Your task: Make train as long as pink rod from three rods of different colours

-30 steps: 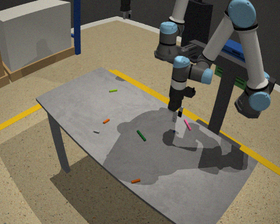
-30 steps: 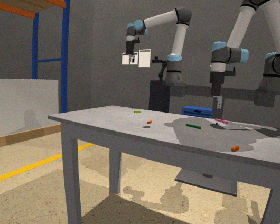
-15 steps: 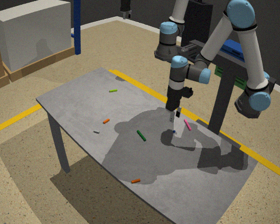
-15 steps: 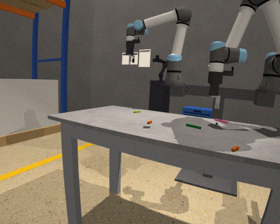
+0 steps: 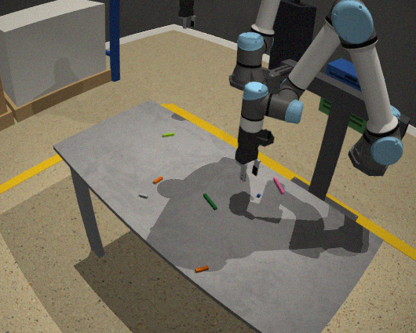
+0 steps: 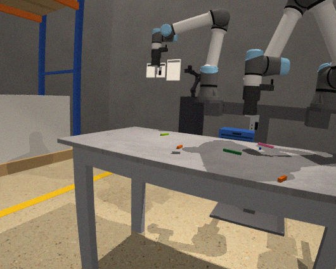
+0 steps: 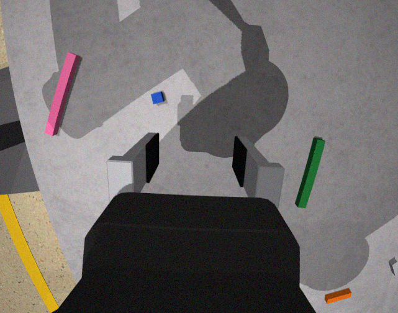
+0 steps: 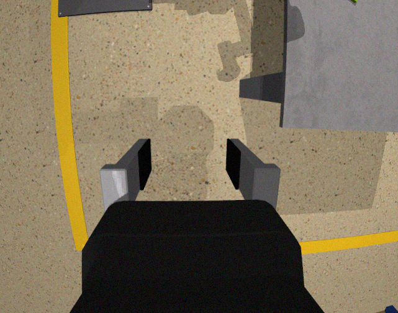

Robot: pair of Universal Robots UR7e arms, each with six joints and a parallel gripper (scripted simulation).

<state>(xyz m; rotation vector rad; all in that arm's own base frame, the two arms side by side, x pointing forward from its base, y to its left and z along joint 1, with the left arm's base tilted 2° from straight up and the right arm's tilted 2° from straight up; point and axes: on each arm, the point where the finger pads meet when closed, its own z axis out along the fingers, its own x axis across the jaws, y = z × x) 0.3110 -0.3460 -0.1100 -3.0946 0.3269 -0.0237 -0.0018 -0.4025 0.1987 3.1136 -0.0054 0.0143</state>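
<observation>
Worktop (image 5: 116,157) (image 6: 141,146) (image 7: 205,175) (image 8: 347,74): one, matte grey, faintly mottled, straight-edged, across the middle of the top view.

Left end effector (image 5: 249,172) (image 6: 254,123) (image 7: 195,161): black body, pale metallic fingers with flat black pads. Fingers apart, nothing between them; above the worktop, right of centre in the top view.

Right end effector (image 5: 188,22) (image 6: 158,71) (image 8: 189,164): same build. Fingers apart, nothing between; top centre of the top view, with speckled floor (image 8: 178,67) beneath it in its wrist view.

Pink rod (image 5: 279,185) (image 6: 265,145) (image 7: 61,97): long, square-section, smooth; upper left in the left wrist view.

Green rod (image 5: 209,201) (image 6: 232,151) (image 7: 310,173): long, square-edged, lying flat at the centre of the top view.

Lime rod (image 5: 168,134) (image 6: 164,134) (image 8: 354,0): slim bar, upper left of centre in the top view; only a tip at the upper right in the right wrist view.

Orange rods, two: one (image 5: 158,180) (image 6: 179,146) (image 7: 338,295) left of centre in the top view, the other (image 5: 202,268) (image 6: 282,178) at lower centre.

Grey rod (image 5: 143,195) (image 6: 175,152) (image 7: 393,266): short, plain bar, just beside the first orange rod.

Blue rod (image 5: 258,195) (image 6: 260,148) (image 7: 157,97): small cube, between pink and green. All rods lie apart.
</observation>
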